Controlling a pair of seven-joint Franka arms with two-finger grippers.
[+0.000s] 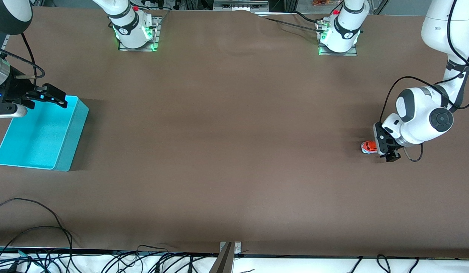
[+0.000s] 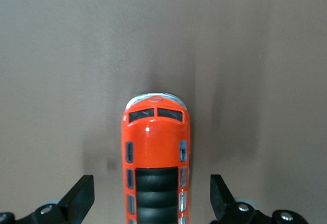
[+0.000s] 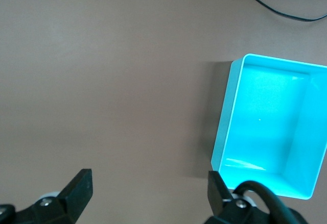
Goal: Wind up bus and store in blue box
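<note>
The orange-red bus (image 1: pixel 368 146) stands on its wheels on the brown table near the left arm's end. In the left wrist view its dark ribbed roof (image 2: pixel 156 188) lies between the two black fingers, with a gap on each side. My left gripper (image 1: pixel 380 150) is down low around the bus's rear, open and not touching it. The blue box (image 1: pixel 73 134) sits at the right arm's end of the table and is empty (image 3: pixel 225 127). My right gripper (image 1: pixel 49 97) hangs open over the box's edge nearest the robots, holding nothing.
Both arm bases (image 1: pixel 135 34) (image 1: pixel 338 36) stand along the table's edge nearest the robots. Black cables (image 1: pixel 49 227) trail over the edge nearest the camera, beside a small metal bracket (image 1: pixel 227 254). Bare brown tabletop (image 1: pixel 227 144) stretches between box and bus.
</note>
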